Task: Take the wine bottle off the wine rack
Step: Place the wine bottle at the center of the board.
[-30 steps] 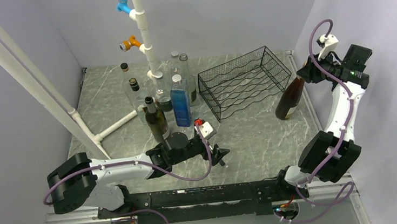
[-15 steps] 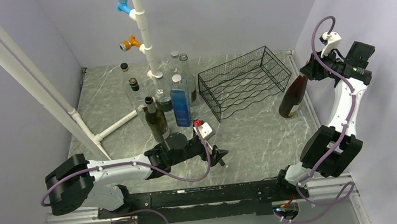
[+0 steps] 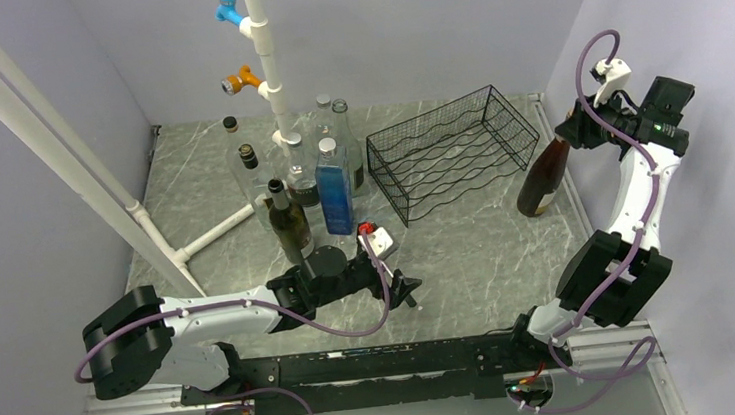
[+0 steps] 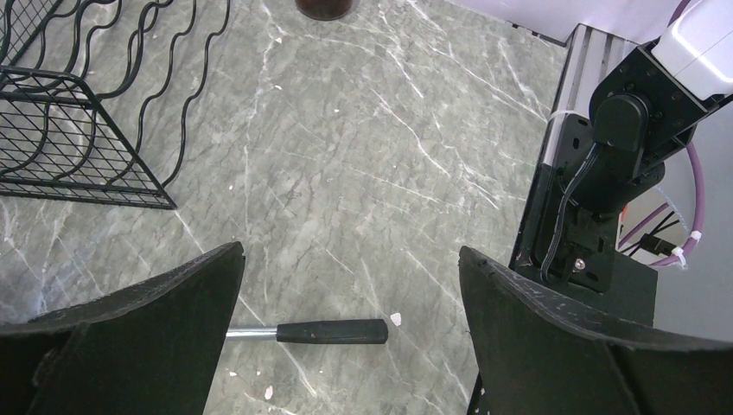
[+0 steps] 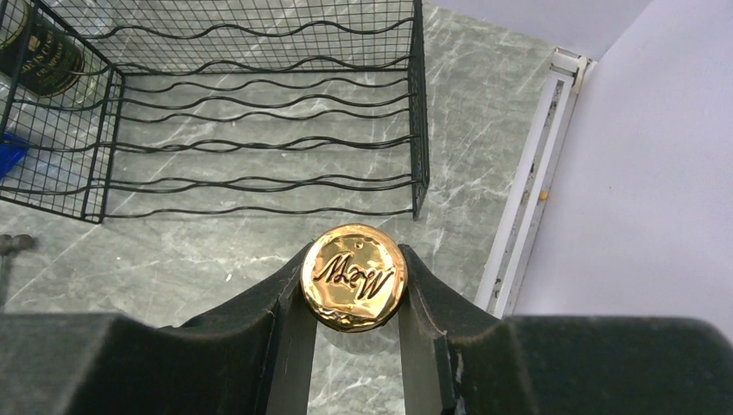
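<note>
Right gripper (image 5: 353, 285) clamped on the gold-capped neck of the wine bottle (image 3: 542, 176), which stands upright on the table below it, clear of the wine rack (image 5: 417, 104) ahead-left of the fingers; best release now that the base sits flat; left gripper (image 4: 350, 251) spread wide, idle.

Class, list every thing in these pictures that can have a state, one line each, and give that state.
Black wire-mesh wine rack: empty, no bottle in it.
Dark brown wine bottle with gold cap: off the rack, to its right, held by the neck.
Right gripper: shut on the wine bottle.
Left gripper: open, holding nothing.
Blue glass bottle: standing upright on the table.
</note>
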`<state>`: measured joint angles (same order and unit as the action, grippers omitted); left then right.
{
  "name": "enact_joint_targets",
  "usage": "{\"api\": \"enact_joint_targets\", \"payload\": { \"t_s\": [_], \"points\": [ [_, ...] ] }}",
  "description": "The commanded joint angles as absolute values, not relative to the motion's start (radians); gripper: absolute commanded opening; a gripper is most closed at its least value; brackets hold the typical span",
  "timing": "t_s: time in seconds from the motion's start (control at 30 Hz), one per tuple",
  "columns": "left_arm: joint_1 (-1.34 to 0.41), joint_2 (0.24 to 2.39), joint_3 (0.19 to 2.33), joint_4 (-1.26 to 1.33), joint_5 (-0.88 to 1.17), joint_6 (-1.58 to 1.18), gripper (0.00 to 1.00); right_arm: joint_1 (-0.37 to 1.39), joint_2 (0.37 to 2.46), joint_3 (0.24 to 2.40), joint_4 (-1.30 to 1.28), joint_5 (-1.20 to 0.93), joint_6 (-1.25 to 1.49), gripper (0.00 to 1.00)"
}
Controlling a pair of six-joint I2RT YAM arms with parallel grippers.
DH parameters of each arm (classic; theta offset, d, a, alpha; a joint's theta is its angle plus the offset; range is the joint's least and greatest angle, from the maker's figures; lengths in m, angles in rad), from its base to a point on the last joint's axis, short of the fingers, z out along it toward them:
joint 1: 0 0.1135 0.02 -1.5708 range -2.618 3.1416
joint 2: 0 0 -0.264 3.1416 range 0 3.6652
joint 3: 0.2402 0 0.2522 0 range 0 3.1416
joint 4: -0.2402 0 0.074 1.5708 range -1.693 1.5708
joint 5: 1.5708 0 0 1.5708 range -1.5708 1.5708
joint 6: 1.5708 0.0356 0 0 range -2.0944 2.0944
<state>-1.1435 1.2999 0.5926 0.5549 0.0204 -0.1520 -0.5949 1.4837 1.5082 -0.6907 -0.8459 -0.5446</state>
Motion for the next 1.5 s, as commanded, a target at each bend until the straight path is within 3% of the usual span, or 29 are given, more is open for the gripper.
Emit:
{"api": "enact_joint_targets", "payload": {
  "t_s": [0.0, 0.83, 1.07, 1.47],
  "points": [
    [-1.149, 1.271, 0.589, 0.572, 0.024, -0.162, 0.99, -0.601, 1.425, 1.572, -0.546, -0.960, -0.580, 0.21],
    [-1.149, 1.274, 0.600, 0.563, 0.057, -0.173, 1.00, -0.602, 1.370, 1.537, -0.589, -1.021, -0.615, 0.58],
    [-1.149, 1.258, 0.597, 0.556, 0.050, -0.173, 0.99, -0.602, 1.344, 1.559, -0.585, -1.023, -0.598, 0.78],
    [-1.149, 1.206, 0.602, 0.517, 0.037, -0.190, 1.00, -0.602, 1.291, 1.616, -0.580, -1.040, -0.551, 0.90]
  ]
}}
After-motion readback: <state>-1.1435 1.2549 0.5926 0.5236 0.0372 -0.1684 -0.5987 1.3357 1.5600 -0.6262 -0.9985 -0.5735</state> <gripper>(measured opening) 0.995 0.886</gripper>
